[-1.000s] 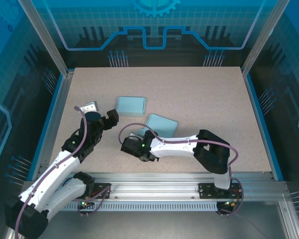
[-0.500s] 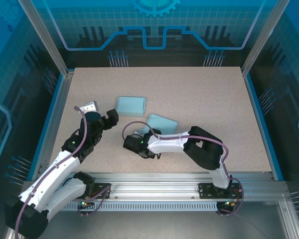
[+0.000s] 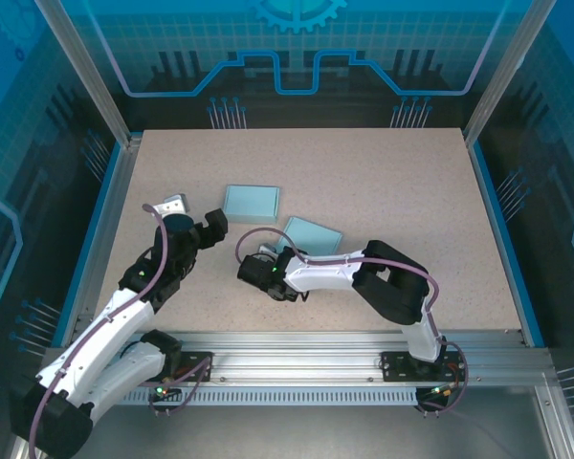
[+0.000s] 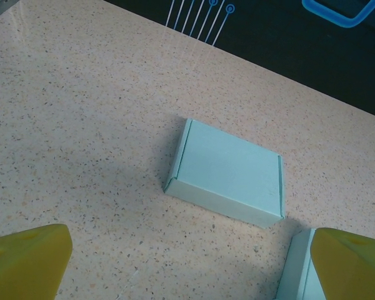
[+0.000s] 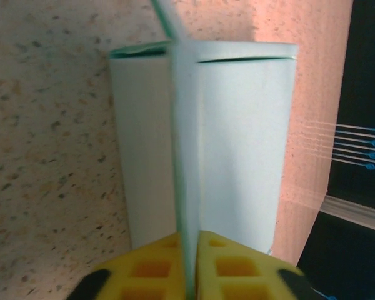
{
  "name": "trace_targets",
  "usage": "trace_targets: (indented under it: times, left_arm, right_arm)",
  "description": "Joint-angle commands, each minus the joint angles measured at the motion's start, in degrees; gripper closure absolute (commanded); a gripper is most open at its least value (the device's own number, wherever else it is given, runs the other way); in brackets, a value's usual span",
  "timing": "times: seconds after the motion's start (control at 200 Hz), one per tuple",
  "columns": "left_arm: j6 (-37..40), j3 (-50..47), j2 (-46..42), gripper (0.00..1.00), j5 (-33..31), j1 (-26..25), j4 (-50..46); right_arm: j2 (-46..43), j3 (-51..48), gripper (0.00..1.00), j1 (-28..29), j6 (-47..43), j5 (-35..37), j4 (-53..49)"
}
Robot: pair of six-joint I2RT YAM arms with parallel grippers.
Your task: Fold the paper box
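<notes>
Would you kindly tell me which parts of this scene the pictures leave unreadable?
Right wrist view: how deep the flap of the pale blue paper box sits in the shut right gripper; the bottom edge cuts off the yellow fingers.
Left wrist view: most of that box, cut off by the bottom edge and hidden behind the open left gripper's yellow finger.
Top view: where the right jaws meet the box, too small to tell.

no readable text, labels or numbers anywhere
</notes>
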Motion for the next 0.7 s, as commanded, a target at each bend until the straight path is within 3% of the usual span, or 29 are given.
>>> trace_targets:
  times: [0.0,0.695]
  left_arm:
    - [0.4,-0.3,0.0,0.01,-1.0,0.3,1.5]
    - [1.6,1.1,1.0,0.01,-0.6,0.2,1.0]
  right_arm:
    - [1.0,0.6,0.98,-0.4,-0.3,0.3,0.2]
    - [-4.4,2.9,1.00,-0.2,-2.3,-5.6,-4.1]
